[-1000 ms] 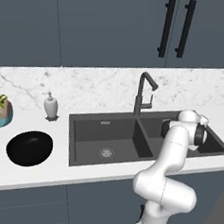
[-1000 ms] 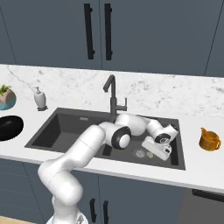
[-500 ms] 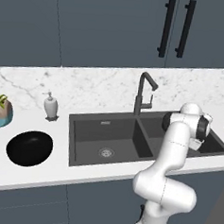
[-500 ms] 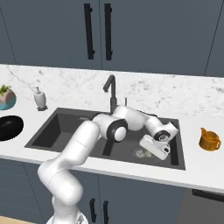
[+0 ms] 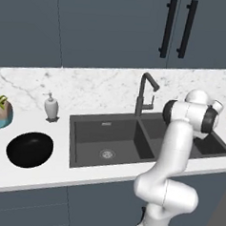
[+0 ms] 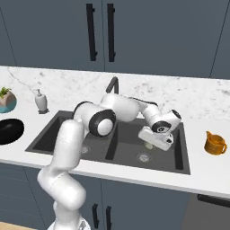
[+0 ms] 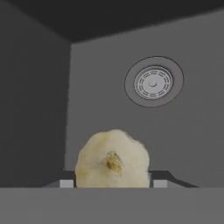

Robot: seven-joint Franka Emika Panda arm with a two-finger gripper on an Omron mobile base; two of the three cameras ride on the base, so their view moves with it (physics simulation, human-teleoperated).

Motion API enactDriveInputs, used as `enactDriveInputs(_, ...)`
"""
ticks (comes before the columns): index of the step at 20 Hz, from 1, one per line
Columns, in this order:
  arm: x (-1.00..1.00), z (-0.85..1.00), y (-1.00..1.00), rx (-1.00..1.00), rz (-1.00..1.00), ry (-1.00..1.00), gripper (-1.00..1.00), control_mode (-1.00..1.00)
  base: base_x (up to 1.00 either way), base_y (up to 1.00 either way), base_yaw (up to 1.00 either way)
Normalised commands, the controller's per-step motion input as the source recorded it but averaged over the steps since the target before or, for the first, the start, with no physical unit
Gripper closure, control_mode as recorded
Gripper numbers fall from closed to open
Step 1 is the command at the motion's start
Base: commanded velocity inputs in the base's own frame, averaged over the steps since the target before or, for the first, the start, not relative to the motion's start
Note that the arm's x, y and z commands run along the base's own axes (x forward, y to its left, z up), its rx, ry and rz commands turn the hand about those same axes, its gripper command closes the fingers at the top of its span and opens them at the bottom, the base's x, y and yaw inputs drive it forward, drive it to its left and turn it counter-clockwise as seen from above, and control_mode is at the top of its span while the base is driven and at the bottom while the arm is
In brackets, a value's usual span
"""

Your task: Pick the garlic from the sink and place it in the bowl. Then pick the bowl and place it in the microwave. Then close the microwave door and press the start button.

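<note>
The hand has closed on the garlic in the sink.

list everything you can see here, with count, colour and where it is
garlic: 1, cream, between the finger tips, over the right basin
sink: 1, dark grey, two basins, set in the counter
drains: 2, metal, one per basin floor
faucet: 1, dark, behind the divider
bowl: 1, black, on the counter left of the sink
soap bottle: 1, pale grey, behind the sink's left corner
plant pot: 1, teal, far left of the counter
jug: 1, orange, right of the sink
counter: 1, white marble
cabinets: dark blue-grey, black handles, above and below the counter
arm: 1, white, reaching into the right basin
gripper: 1, shut on the garlic
</note>
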Motion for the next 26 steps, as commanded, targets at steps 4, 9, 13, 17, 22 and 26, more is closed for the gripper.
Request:
enactDriveInputs(4, -1.0, 1.0, 0.83, -0.2, 0.06, -0.21, 1.0, -1.0, 0.0, 0.0, 0.0)
enactDriveInputs(9, -1.0, 0.98, 0.98, -0.23, 0.02, -0.06, 1.0, -1.0, 0.0, 0.0, 0.0)
enactDriveInputs(13, -0.98, 0.99, 1.0, -0.25, 0.0, 0.0, 1.0, -1.0, 0.0, 0.0, 0.0)
enactDriveInputs(17, -0.98, 0.69, 1.0, -0.17, 0.0, 0.01, 1.0, -1.0, 0.0, 0.0, 0.0)
enactDriveInputs(22, -0.65, 0.41, 1.0, -0.11, 0.02, 0.02, 1.0, -1.0, 0.0, 0.0, 0.0)
enactDriveInputs(26, -0.08, 0.6, 1.0, -0.07, 0.06, -0.02, 1.0, -1.0, 0.0, 0.0, 0.0)
